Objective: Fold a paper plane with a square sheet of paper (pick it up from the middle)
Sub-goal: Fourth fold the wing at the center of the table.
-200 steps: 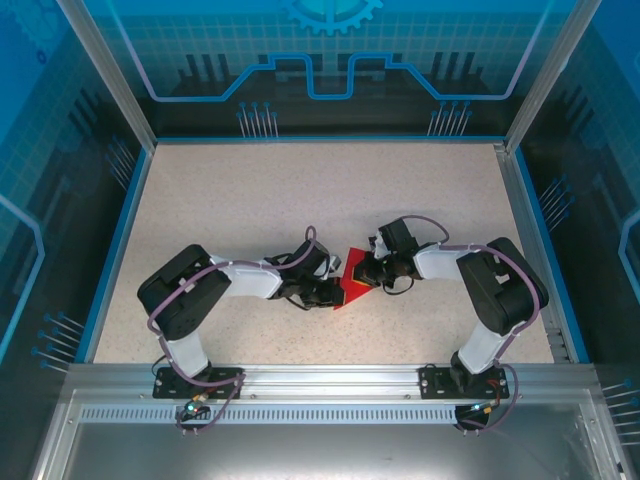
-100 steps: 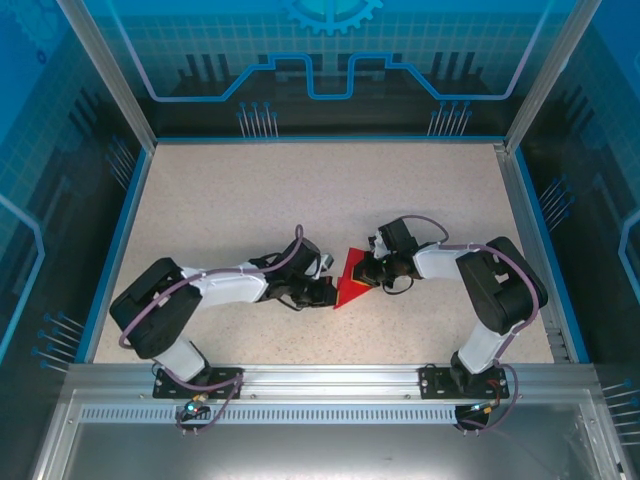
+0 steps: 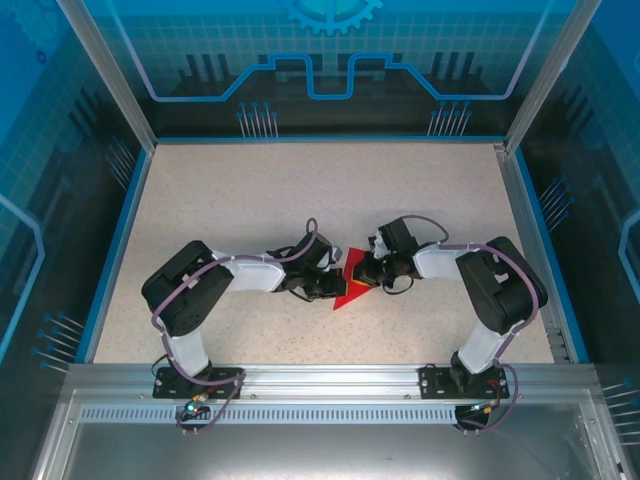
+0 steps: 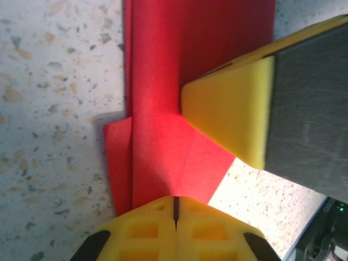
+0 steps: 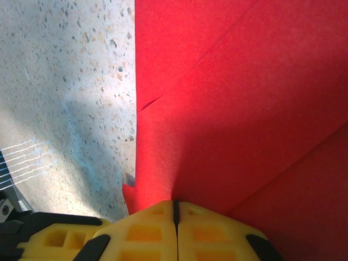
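Observation:
The square sheet of paper (image 3: 347, 288) is bright red and lies folded into a pointed, creased shape at the middle of the table, between the two arms. My left gripper (image 3: 332, 284) meets it from the left. Its yellow jaws (image 4: 175, 199) are shut, and a raised crease of the red paper (image 4: 163, 109) runs into the slit between them. From the right, my right gripper (image 3: 363, 274) has its jaws (image 5: 175, 203) shut on the paper's (image 5: 234, 109) other side. One of the right gripper's fingers (image 4: 234, 117) rests on the sheet in the left wrist view.
The speckled beige table (image 3: 250, 200) is bounded by blue rails and aluminium posts (image 3: 105, 75). A metal ledge (image 3: 320, 385) carries both arm bases at the near edge.
The left arm's elbow swung out and down to the left half a second ago and has come back in. Both grippers stayed shut at the paper, which barely shifted.

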{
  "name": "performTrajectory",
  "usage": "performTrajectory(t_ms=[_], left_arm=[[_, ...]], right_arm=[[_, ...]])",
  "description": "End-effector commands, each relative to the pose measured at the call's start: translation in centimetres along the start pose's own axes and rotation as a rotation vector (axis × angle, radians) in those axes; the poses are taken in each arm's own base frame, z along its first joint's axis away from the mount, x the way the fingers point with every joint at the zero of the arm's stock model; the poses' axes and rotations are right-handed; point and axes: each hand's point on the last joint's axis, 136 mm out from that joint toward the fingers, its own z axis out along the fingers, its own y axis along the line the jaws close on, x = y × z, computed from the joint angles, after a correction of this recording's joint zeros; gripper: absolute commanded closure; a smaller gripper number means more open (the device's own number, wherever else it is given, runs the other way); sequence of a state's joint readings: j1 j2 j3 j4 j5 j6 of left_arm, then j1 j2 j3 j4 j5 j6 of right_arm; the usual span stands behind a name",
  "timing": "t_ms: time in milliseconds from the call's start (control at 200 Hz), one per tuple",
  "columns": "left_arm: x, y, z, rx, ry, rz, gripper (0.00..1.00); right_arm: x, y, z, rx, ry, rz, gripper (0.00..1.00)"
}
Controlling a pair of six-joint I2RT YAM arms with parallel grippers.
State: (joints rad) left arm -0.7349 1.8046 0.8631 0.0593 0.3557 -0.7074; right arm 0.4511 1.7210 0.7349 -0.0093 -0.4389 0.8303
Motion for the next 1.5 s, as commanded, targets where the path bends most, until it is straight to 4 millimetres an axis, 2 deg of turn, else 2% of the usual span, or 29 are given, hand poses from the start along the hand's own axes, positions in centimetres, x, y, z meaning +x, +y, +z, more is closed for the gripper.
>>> performTrajectory(t_ms=[0, 160, 320, 495, 600, 725, 810, 910, 1060, 1245, 1495], left_arm=[[0.4, 0.7, 0.3, -0.008, 0.029, -0.017, 0.97], [3.5, 2.7, 0.4, -0.045, 0.123, -0.013, 0.98], [5.9, 4.1, -0.9, -0.084, 0.17, -0.008, 0.99], [7.7, 3.5, -2.5, -0.082, 0.198, 0.03, 0.99], [6.8, 2.4, -3.8, -0.07, 0.145, 0.063, 0.98], [3.5, 0.5, -5.2, -0.054, -0.02, 0.091, 0.96], [1.6, -0.5, -5.3, -0.015, -0.118, 0.073, 0.96], [0.5, -0.7, -4.6, -0.004, -0.159, 0.065, 0.97], [0.5, -1.1, -2.7, 0.035, -0.122, 0.047, 1.0], [1.3, -0.6, -1.5, 0.034, -0.086, 0.034, 1.0], [3.5, 1.7, -1.1, -0.011, -0.032, -0.007, 1.0]], right_arm=[[2.3, -5.0, 1.2, 0.177, 0.06, 0.067, 0.95], [2.4, -5.4, 1.2, 0.188, 0.062, 0.074, 0.95], [2.4, -5.6, 1.2, 0.193, 0.064, 0.082, 0.95], [2.4, -5.6, 1.2, 0.196, 0.063, 0.082, 0.95], [2.5, -5.7, 1.2, 0.2, 0.063, 0.082, 0.95], [2.3, -5.6, 1.3, 0.195, 0.06, 0.081, 0.95], [2.3, -5.5, 1.3, 0.192, 0.058, 0.082, 0.95], [2.2, -5.4, 1.4, 0.187, 0.054, 0.083, 0.95], [2.1, -5.3, 1.4, 0.184, 0.055, 0.084, 0.95], [2.1, -5.2, 1.3, 0.182, 0.054, 0.083, 0.95], [1.8, -4.8, 1.1, 0.171, 0.044, 0.073, 0.95]])
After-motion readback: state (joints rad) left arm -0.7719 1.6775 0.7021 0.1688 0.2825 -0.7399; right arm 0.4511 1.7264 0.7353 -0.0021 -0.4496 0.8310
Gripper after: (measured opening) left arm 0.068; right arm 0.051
